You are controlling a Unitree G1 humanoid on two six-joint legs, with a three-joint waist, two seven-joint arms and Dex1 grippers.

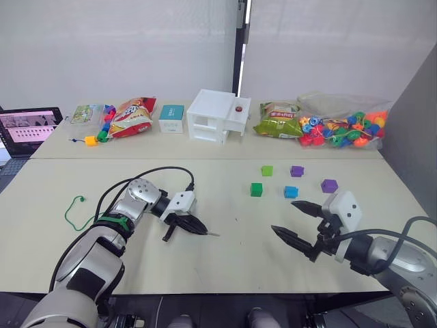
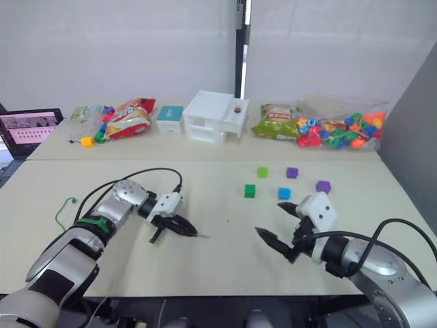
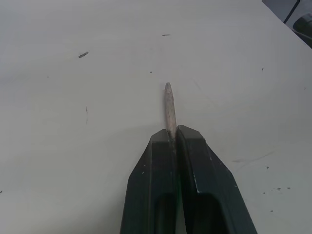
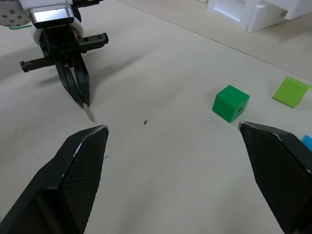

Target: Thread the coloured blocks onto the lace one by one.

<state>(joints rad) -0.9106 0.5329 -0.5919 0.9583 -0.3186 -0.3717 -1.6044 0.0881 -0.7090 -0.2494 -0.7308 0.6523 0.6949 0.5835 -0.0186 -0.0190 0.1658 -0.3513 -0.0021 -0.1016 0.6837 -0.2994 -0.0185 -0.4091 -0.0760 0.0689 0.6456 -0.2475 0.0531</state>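
While the left tool [image 1: 198, 229] pinches the stiff grey tip of the lace [image 3: 169, 108] between closed fingers, low over the pale counter [image 1: 225, 260], the green cord trails away to its knotted end near the counter's left edge. The right tool [image 1: 293, 222] hovers with fingers spread wide, holding nothing. Beyond it five coloured blocks lie loose: dark green [image 1: 256, 189], light green [image 1: 267, 171], blue [image 1: 291, 192] and two purple [image 1: 296, 171] [image 1: 329, 185].
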